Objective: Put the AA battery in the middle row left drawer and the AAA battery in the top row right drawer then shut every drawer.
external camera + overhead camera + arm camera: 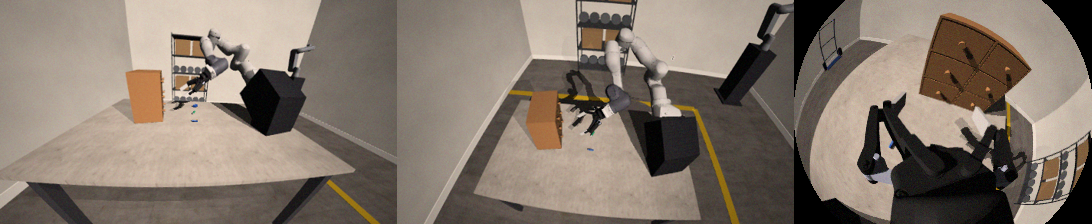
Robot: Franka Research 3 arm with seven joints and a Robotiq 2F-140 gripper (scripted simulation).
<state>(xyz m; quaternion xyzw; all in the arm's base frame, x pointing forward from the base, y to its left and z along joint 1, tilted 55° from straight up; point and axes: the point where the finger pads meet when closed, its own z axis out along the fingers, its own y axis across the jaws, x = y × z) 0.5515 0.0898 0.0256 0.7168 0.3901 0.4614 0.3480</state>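
The small orange chest (544, 119) (970, 63) stands on the table at the left, its knobbed drawer fronts facing my gripper; all fronts look flush. My gripper (582, 126) is open and empty. It hangs tilted above the table a short way in front of the drawers, and it also shows in the exterior view (188, 88) and the wrist view (937, 115). Three small battery-like pieces lie on the table: a blue one (195, 105) farthest back, a green one (193, 112), and a blue one (590, 149) nearest the front. They are too small to tell AA from AAA.
A large tilted black box (670, 145) sits on the table at the right, beside the arm's base. A shelf rack (604, 31) stands behind the table. A black stand (746, 73) is on the floor at the far right.
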